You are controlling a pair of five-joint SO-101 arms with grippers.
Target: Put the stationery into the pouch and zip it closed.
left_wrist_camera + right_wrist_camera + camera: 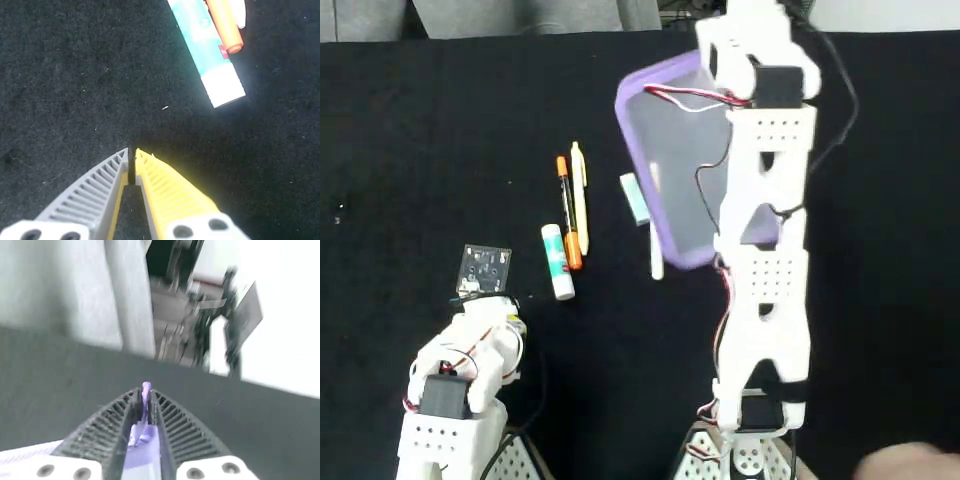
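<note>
The black table (pixel 400 130) is taking up most of the high view. The right arm (pixel 765 290) is stretching long across it, from the near edge out to the far side, and is covering the right-hand part of the purple pouch (pixel 675 150). The pouch is held up at an angle near the far middle of the table, its pale see-through face turned up. The right gripper (pixel 144 392) is pinching a purple tab at the pouch's far end, with its jaws closed tight on it.

The left arm (pixel 455 390) is sitting folded at the near left corner. The left gripper (pixel 131 152) is hovering over bare cloth with its jaws pressed together and nothing between them.

The stationery is lying loose on the table, left of the pouch. A cream pen (pixel 580 190) and an orange marker (pixel 567 210) are lying side by side and touching. A glue stick (pixel 557 262) is resting just beside the marker's near end, close ahead of the left gripper. A small pale eraser (pixel 635 197) is sitting just beside the pouch's left edge. A thin white stick (pixel 657 258) is poking out at the pouch's near corner, one end against the purple border.
</note>
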